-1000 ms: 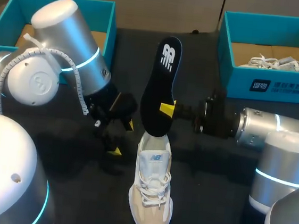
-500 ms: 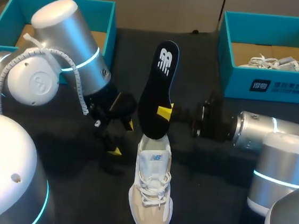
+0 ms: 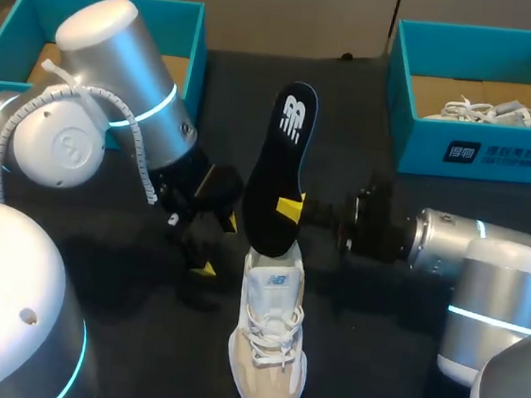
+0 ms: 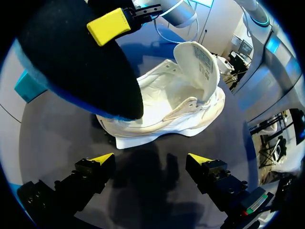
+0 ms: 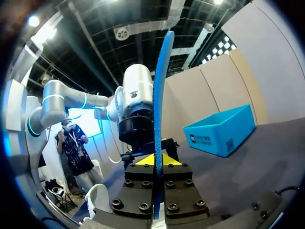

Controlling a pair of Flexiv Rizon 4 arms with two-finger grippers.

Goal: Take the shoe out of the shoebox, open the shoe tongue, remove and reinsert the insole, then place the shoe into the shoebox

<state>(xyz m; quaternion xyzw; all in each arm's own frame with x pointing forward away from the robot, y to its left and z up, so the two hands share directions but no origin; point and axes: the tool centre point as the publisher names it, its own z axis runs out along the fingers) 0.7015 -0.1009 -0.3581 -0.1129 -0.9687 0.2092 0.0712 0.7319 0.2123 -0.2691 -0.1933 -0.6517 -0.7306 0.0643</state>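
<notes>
Dark table (image 3: 372, 362), with a left shoebox (image 3: 193, 30) and a right shoebox (image 3: 480, 150), both teal, at the far corners. Right gripper (image 3: 293, 205) clenched on the black insole (image 3: 284, 153), held upright with its lower end at the collar of the shoe (image 3: 269, 342). Seen edge-on in the right wrist view, a thin blue-rimmed line pinched between both yellow tips. Left gripper (image 4: 152, 160) released, fingers spread over bare table just beside the shoe. Only in the left wrist view: tongue (image 4: 198, 62) folded up and back, pale lining exposed, insole end overlapping the opening. Only in the head view: shoe standing mid-table, toe toward the near edge, and a second shoe (image 3: 493, 113) lying in the right shoebox. Bare table on both sides of the shoe, well apart from either box.
</notes>
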